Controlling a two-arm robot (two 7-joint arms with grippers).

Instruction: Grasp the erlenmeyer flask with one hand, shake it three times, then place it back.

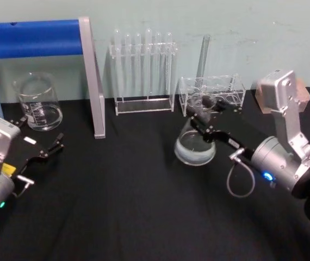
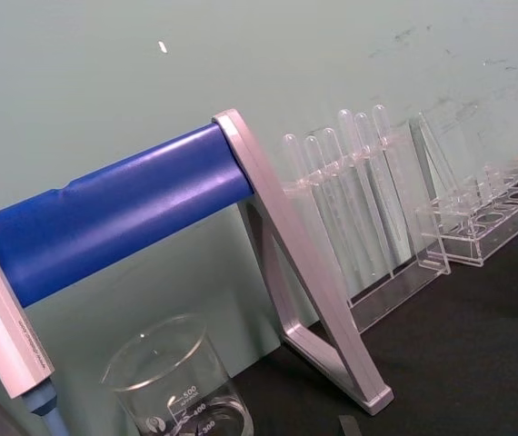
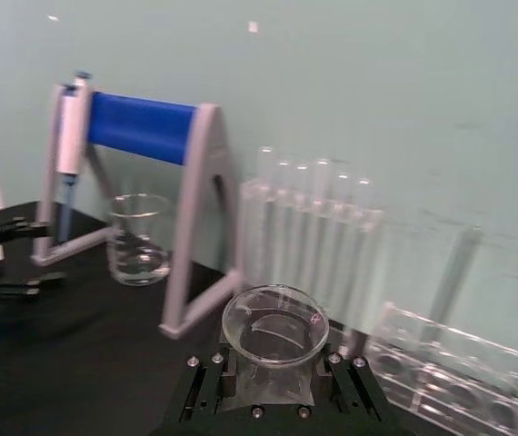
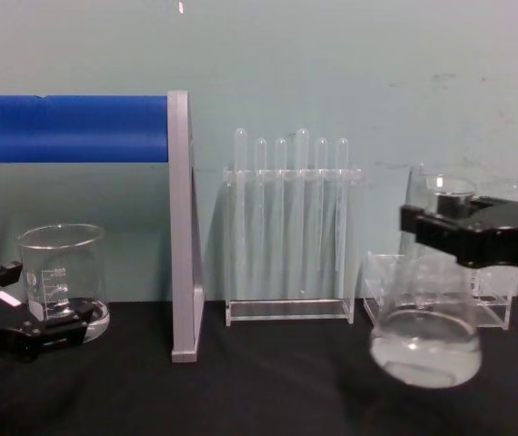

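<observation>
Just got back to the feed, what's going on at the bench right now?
The right gripper has its jaws shut on the neck of the erlenmeyer flask, which holds a little clear liquid. The flask is tilted and looks lifted just off the black table, in front of the low clear rack. The left gripper sits open and idle at the table's left side, near the beaker.

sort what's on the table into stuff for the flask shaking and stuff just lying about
For the job: erlenmeyer flask, right gripper shut on its neck.
Lying about: beaker, test tube rack, pipette stand, low clear rack, left gripper open, idle near the beaker.
</observation>
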